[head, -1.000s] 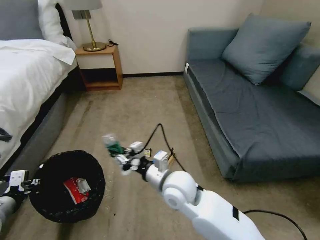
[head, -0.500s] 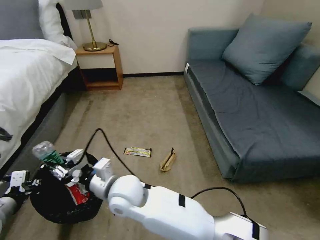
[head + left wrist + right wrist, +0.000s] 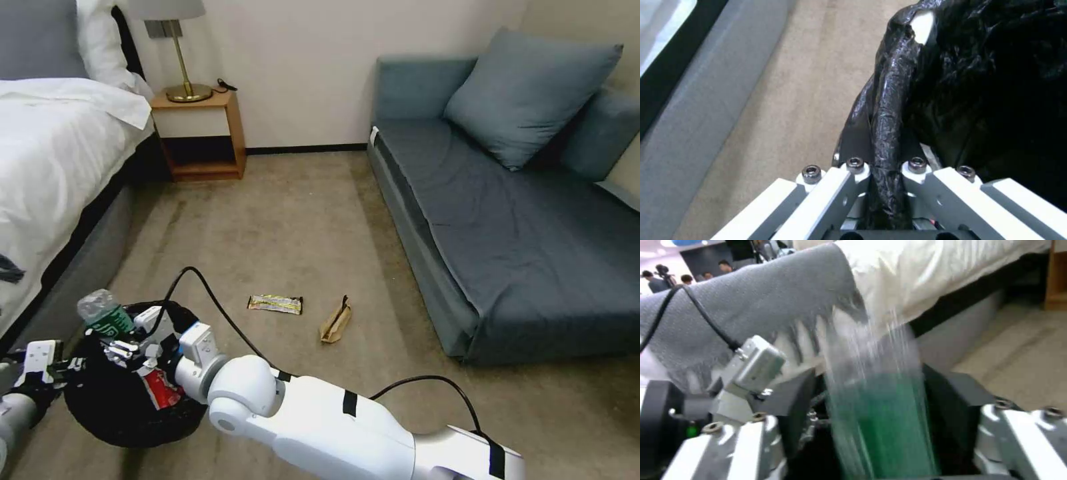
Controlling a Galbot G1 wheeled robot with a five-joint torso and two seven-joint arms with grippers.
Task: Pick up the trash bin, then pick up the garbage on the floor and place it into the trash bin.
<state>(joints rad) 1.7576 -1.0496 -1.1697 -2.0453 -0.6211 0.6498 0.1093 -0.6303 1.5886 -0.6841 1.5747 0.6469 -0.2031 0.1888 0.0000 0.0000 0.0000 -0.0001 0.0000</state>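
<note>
The trash bin [image 3: 100, 427], lined with a glossy black bag [image 3: 978, 83], stands on the carpet at the lower left. My left gripper [image 3: 40, 363] is shut on its rim, the bag's edge pinched between its jaws [image 3: 887, 166]. My right gripper [image 3: 127, 341] hangs over the bin's mouth, opening to release the clear bottle [image 3: 103, 312] with the green label. That bottle [image 3: 880, 406] looks streaked between the dark pads. A red-white wrapper [image 3: 160, 389] lies inside the bin. On the floor lie a gold-black bar wrapper [image 3: 275, 304] and a tan paper pouch [image 3: 336, 323].
The bed [image 3: 47, 153] runs along the left, close to the bin. A blue-grey sofa [image 3: 520, 220] fills the right side. A wooden nightstand [image 3: 200, 133] with a lamp stands at the back wall. Open carpet [image 3: 287, 220] lies between them.
My right arm swung left with the bottle, from mid-floor to over the bin, then dipped slightly. This uncovered the gold-black wrapper and the pouch. The left gripper and bin stayed put.
</note>
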